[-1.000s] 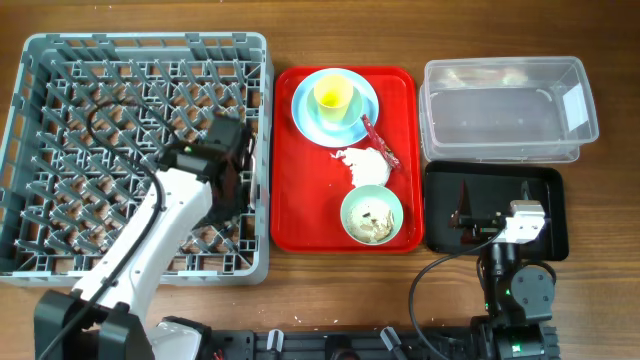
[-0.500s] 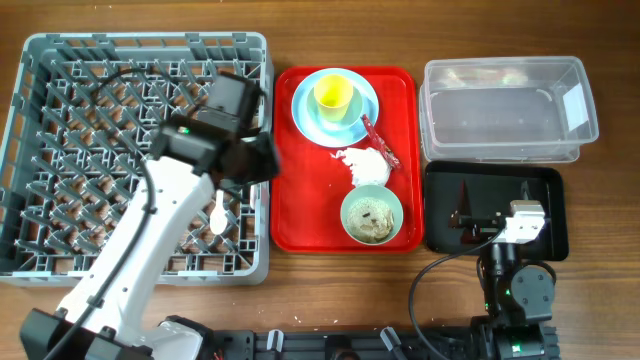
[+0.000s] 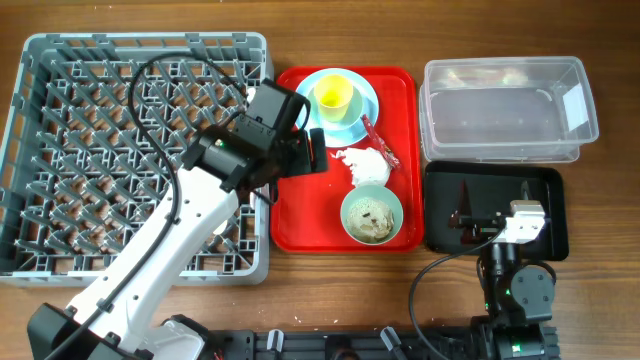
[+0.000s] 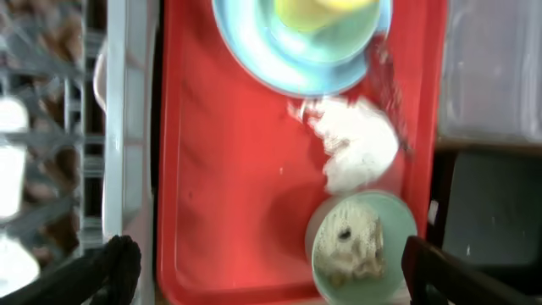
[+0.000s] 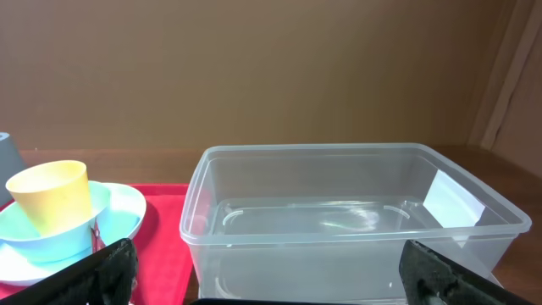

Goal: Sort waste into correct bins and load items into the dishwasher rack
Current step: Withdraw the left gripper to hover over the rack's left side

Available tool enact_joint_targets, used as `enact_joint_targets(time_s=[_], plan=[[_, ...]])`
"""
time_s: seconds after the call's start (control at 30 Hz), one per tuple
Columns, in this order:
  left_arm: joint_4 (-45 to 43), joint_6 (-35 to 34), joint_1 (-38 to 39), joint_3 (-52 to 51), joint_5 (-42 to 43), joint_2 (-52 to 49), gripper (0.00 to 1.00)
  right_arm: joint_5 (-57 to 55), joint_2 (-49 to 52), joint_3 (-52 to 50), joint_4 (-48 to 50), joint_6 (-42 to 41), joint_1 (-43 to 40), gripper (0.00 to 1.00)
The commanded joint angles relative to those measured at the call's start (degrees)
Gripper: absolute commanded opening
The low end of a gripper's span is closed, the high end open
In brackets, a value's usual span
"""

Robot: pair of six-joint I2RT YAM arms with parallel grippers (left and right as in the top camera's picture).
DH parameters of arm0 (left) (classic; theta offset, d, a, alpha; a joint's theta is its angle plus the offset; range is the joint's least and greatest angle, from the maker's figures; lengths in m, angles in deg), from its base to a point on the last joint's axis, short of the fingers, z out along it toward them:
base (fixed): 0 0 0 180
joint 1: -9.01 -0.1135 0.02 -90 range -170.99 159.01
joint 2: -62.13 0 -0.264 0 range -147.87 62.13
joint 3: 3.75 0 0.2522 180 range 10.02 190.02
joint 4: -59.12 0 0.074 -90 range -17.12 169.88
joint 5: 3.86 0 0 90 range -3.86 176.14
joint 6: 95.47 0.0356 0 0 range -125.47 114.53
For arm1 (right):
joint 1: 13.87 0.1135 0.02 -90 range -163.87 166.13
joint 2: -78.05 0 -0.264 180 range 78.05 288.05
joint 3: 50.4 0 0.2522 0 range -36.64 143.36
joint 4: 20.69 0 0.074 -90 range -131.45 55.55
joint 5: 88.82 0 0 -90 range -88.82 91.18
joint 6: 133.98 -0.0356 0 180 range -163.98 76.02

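Overhead, the pale green bowl [image 3: 372,215] held food scraps [image 3: 374,222] on the red tray [image 3: 300,205], beside the napkin [image 3: 368,166]. The yellow cup [image 3: 333,95] stood on the blue plate [image 3: 352,125].

In the left wrist view, the left gripper [image 4: 269,254] gaped wide above that tray, gripping nothing.

In the right wrist view, the right gripper [image 5: 267,258] gaped likewise, facing the clear tub [image 5: 339,220].

The table [image 3: 330,290] is brown wood grain, and at nine o'clock the rack [image 3: 30,60] is plain grey with a regular grid of pegs. On the bright red tray [image 3: 300,225] at centre are a light blue plate [image 3: 305,115] with a yellow cup [image 3: 333,95] at twelve o'clock, a white napkin [image 3: 369,168], a red wrapper [image 3: 381,142], and at five o'clock a pale green bowl [image 3: 346,212] of beige scraps [image 3: 373,220]. The tub [image 3: 500,150] at two o'clock is clear with a white label [image 3: 577,102], and the black tray [image 3: 545,180] lies at four o'clock.
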Motion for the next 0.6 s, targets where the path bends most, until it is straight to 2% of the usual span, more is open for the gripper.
enact_joint_targets(time_s=[0.0,0.07,0.13,0.2,0.3,0.4,0.57], plan=[[5.51,0.70,-2.40,0.28,-23.65,0.57,1.00,0.55,-0.20,-0.07,0.20,0.68,-0.17,1.00],[11.98,-1.03,-8.81,0.28,-31.41,2.34,1.00,0.55,-0.20,-0.07,0.20,0.66,-0.17,1.00],[15.02,-1.01,-17.05,0.28,-31.58,4.07,1.00,0.55,-0.20,-0.07,0.20,0.66,-0.17,1.00],[14.51,-1.01,-25.35,0.26,-27.96,5.01,1.00,0.55,-0.20,-0.07,0.20,0.68,-0.17,1.00],[13.68,-1.01,-36.46,0.26,-27.63,5.03,1.00,0.55,-0.20,-0.07,0.20,0.66,-0.17,1.00],[13.68,-1.01,-40.96,0.26,-27.61,4.98,1.00,0.55,-0.20,-0.07,0.20,0.68,-0.17,1.00],[13.68,-1.01,-41.77,0.26,-27.61,4.98,1.00,0.55,-0.20,-0.07,0.20,0.68,-0.17,1.00]])
